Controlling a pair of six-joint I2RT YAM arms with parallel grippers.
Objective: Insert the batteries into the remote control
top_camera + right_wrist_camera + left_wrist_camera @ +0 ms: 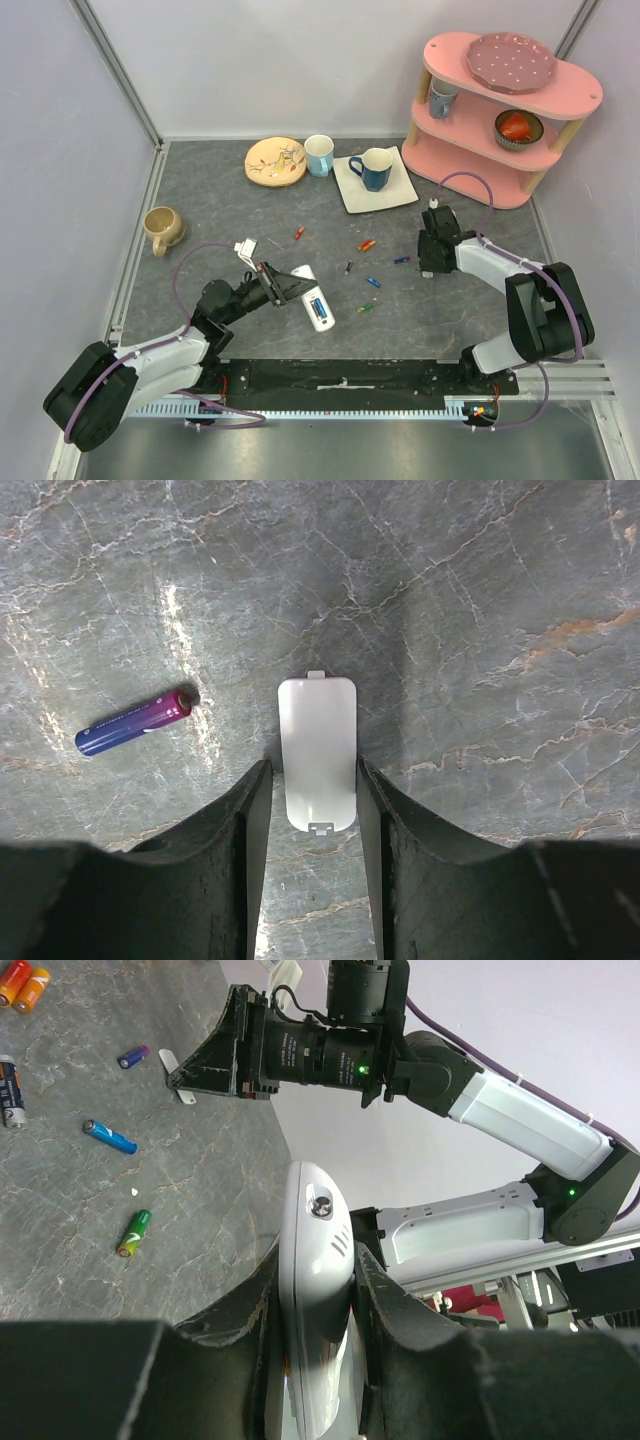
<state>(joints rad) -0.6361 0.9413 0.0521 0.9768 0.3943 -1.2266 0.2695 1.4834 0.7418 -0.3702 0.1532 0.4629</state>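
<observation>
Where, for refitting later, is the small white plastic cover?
Right wrist view: cover flat on the grey table, inside the right gripper, beside a blue-purple battery.

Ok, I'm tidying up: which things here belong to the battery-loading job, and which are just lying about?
Job: remote control, loose batteries, white battery cover.
Lying about: beige mug, patterned plate, light-blue mug, dark-blue mug on white square plate, pink shelf.
</observation>
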